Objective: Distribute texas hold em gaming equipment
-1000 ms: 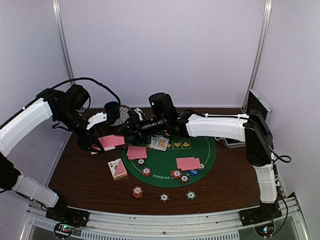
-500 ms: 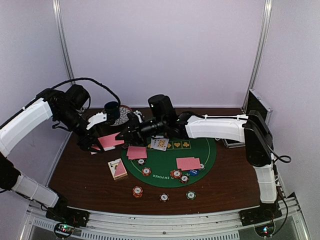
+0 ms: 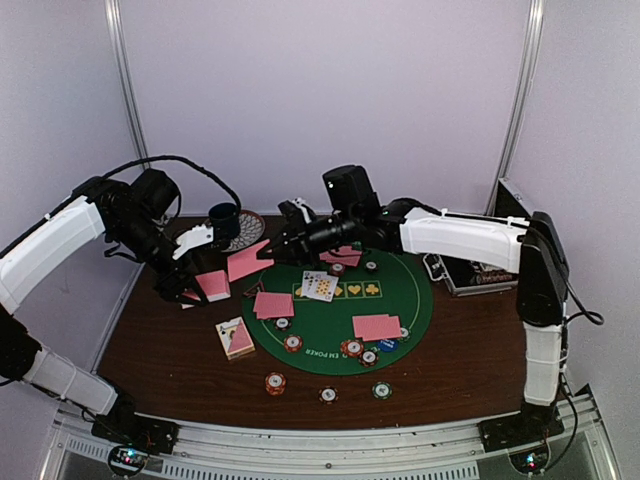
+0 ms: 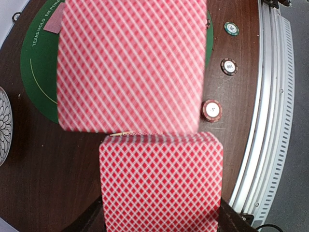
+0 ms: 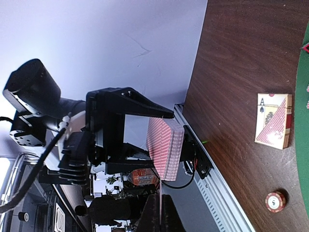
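My left gripper (image 3: 203, 284) is shut on a deck of pink-backed playing cards (image 3: 214, 285), held above the brown table at the left. In the left wrist view the deck (image 4: 161, 183) fills the space between the dark jaws of that gripper (image 4: 161, 221). My right gripper (image 3: 274, 249) is shut on a single pink card (image 3: 247, 263), just right of the deck. From the right wrist, this card (image 5: 159, 205) shows edge-on between the closed fingers (image 5: 170, 218), with the deck (image 5: 166, 147) beyond. Striped poker chips (image 3: 275, 383) lie near the front.
A round green mat (image 3: 420, 300) holds pink card pairs (image 3: 376, 326), face-up cards (image 3: 320, 286), chips and a blue button (image 3: 388, 344). A card box (image 3: 235, 337) lies by its left edge. A dark cup (image 3: 224, 218) on a saucer (image 3: 247, 232) stands behind; a metal case (image 3: 475, 275) lies right.
My right gripper closed on the deck's top card and drew it back to the right, off the deck. The left arm and deck stayed put.
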